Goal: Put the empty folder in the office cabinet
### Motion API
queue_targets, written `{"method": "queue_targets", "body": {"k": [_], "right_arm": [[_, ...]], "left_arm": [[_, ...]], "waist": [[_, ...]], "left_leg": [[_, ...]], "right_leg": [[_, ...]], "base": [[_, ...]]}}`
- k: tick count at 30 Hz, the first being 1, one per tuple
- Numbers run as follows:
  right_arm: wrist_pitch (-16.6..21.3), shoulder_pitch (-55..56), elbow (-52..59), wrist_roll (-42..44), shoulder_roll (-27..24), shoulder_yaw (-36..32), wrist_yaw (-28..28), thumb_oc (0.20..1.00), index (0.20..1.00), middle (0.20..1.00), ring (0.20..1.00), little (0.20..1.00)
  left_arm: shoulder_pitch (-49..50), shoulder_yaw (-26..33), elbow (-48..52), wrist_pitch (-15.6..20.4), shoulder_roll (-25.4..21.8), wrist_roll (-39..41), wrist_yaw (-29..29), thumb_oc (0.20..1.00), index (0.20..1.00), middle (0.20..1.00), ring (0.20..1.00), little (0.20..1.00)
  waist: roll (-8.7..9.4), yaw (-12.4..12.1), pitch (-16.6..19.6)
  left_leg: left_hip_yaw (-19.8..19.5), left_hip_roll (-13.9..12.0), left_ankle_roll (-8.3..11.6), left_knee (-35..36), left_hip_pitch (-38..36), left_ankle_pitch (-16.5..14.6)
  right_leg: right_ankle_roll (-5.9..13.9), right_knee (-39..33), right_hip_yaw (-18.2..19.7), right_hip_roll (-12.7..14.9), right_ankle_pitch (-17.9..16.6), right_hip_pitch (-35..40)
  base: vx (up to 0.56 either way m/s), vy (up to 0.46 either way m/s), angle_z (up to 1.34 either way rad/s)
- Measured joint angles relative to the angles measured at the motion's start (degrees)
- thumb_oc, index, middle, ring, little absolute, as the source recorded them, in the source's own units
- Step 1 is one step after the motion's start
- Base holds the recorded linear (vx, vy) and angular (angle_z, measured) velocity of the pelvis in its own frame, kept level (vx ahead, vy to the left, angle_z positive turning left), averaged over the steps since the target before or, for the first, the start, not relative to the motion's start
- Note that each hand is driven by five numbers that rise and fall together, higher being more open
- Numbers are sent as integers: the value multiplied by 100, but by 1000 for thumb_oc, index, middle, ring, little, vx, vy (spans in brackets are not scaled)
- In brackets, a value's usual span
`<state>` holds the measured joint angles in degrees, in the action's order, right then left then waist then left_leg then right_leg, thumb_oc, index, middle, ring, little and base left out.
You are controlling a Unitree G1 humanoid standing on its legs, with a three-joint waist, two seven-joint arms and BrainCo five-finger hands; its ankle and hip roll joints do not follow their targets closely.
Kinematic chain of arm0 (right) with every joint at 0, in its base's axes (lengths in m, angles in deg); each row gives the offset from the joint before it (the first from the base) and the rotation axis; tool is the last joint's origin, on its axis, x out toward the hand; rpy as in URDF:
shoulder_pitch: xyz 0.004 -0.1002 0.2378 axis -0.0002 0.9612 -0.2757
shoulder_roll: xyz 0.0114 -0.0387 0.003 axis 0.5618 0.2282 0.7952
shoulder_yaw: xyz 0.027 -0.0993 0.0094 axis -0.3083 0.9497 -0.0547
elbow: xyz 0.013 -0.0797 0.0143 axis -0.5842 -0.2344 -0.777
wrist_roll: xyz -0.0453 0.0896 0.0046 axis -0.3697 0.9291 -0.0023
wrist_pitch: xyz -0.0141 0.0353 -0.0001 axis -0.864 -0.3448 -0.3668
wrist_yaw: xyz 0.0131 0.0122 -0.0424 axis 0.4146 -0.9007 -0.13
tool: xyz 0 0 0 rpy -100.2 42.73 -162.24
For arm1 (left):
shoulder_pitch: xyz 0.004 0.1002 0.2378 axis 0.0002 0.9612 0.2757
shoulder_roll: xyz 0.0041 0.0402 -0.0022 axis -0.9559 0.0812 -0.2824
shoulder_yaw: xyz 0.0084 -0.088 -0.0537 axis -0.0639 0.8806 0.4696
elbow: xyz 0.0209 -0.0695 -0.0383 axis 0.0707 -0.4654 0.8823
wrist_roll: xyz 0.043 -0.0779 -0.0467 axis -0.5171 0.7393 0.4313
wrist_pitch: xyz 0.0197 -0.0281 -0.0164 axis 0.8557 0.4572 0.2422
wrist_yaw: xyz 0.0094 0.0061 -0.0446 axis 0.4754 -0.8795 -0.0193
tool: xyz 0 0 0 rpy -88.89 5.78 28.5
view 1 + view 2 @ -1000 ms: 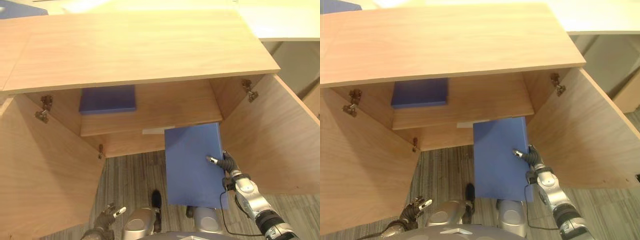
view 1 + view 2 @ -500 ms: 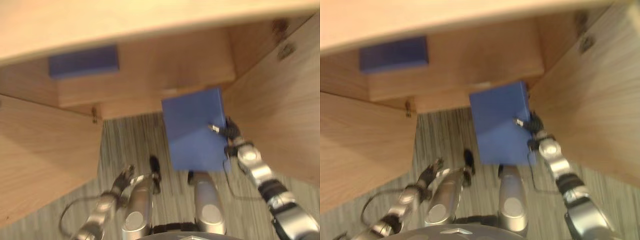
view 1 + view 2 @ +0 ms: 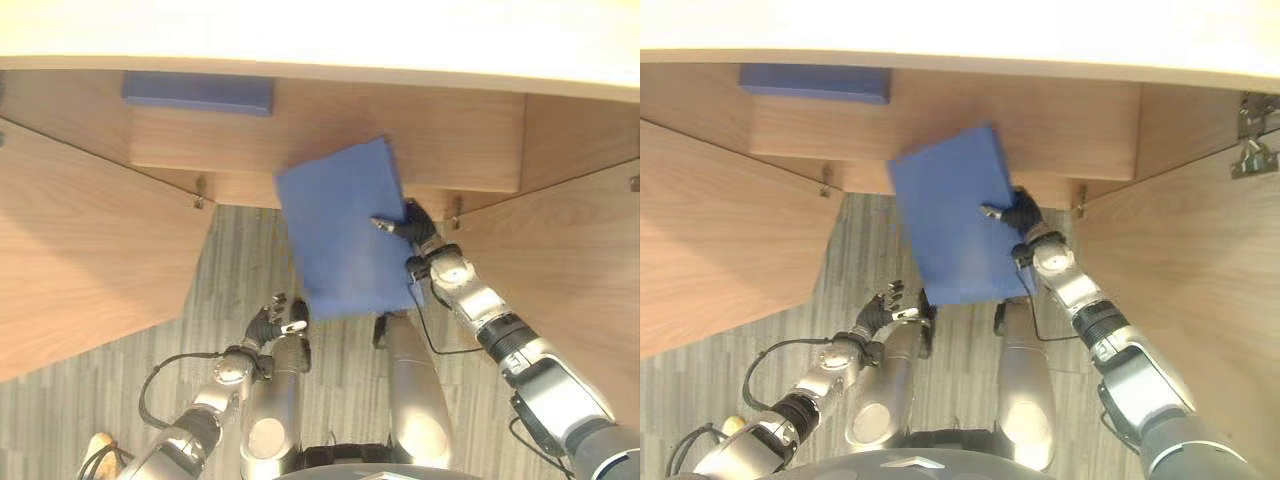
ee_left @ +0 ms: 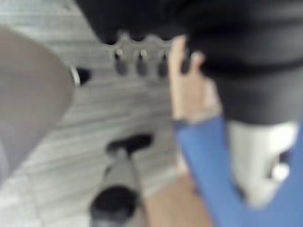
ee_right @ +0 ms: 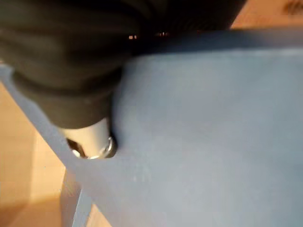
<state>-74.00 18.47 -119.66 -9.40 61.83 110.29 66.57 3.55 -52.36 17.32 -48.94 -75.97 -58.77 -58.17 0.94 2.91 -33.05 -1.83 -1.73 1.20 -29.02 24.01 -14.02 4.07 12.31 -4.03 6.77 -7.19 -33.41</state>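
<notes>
Right hand (image 3: 418, 226) pinches blue folder (image 3: 342, 228) before cabinet (image 3: 330, 120); second folder (image 3: 198, 92) on shelf.

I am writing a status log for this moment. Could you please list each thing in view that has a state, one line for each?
blue folder: closed, held tilted in front of the cabinet opening, not yet on a shelf.
right hand: shut on the folder's edge.
left hand: open, low beside the body, holding nothing.
office cabinet: both doors open.
second blue folder: lying flat on the cabinet shelf.
</notes>
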Motion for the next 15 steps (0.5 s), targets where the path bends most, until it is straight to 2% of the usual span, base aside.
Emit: {"method": "queue_targets", "body": {"k": [1,6,11,14,15], "right_arm": [[80,-41,1,197,-39,-205,-57,200,200,200,200,200],[109,-554,8,773,-103,-691,-398,200,200,200,200,200],[53,-1292,-15,1439,-210,-591,-435,200,200,200,200,200],[67,-1390,-36,1798,-106,-594,-676,200,200,200,200,200],[165,-1556,-238,2314,94,-685,-958,200,200,200,200,200]], "left_arm": [[0,-44,33,-21,36,-5,-10,1000,1000,1000,1000,1000],[-12,-53,27,-210,212,-10,-176,1000,1000,1000,1000,1000],[-251,-232,26,-385,86,38,-236,1000,1000,1000,1000,1000],[-292,-228,36,-428,57,90,-247,1000,1000,1000,1000,1000],[-296,-233,49,-421,19,118,-248,1000,1000,1000,1000,1000]], "waist": [[-1,43,0],[-25,164,-3],[-25,51,-3],[-25,-38,-2],[-23,-51,-2]], "left_leg": [[20,-7,56,-61,74,-40],[264,-40,53,-250,153,-246],[204,56,71,-325,404,-239],[179,58,71,-327,371,-240],[144,70,71,-324,356,-240]], "right_leg": [[-97,3,-7,-7,-89,-52],[-172,18,28,23,-295,-170],[-340,472,26,153,-218,-579],[-390,600,35,162,-183,-598],[-390,622,50,170,-183,-581]], "base": [[24,30,-28],[28,9,-21],[27,-9,12],[16,0,8],[10,0,10]]}}
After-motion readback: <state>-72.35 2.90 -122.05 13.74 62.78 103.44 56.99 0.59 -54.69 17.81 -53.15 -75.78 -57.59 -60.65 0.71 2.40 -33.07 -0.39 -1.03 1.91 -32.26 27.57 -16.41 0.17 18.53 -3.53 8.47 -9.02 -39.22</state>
